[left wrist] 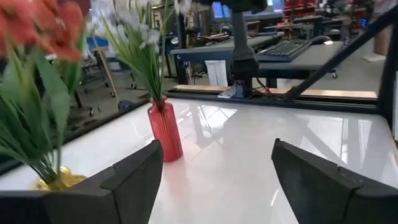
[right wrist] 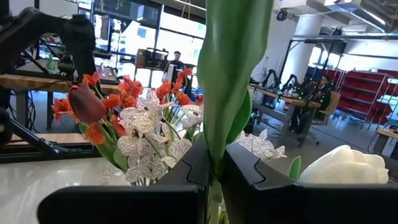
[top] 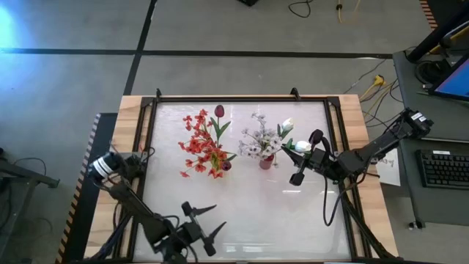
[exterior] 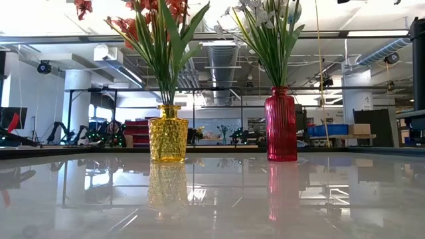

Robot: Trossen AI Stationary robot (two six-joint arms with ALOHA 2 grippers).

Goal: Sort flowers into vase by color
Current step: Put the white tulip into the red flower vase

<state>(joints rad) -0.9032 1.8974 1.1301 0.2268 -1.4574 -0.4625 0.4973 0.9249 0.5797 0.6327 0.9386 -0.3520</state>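
Note:
A yellow glass vase (exterior: 167, 133) holds red-orange sprays (top: 199, 145) and a dark red tulip (top: 219, 111). Right of it, a red ribbed vase (exterior: 281, 123) holds white sprays (top: 260, 139). Both stand on their bases at mid-table. My right gripper (top: 299, 152) hovers just right of the red vase, above the low view's top edge, shut on a green-stemmed flower. A white tulip bud (right wrist: 342, 165) shows close beside its fingers. My left gripper (top: 205, 220) moves open near the near edge, with both vases ahead of it in its wrist view (left wrist: 217, 174). My right gripper (right wrist: 214, 168) pinches a green stem (right wrist: 216, 146) between its two fingers, just below a broad green leaf (right wrist: 236, 62). The flower is lifted clear of the table. Whether the white bud beside the fingers belongs to this stem, I cannot tell.
A black rail frame (top: 146, 147) borders the white tabletop (top: 256, 213). Bare room lies between the vases and the near edge. A side desk with a keyboard (top: 445, 167) stands right of the table. People (right wrist: 177, 62) show in the room beyond.

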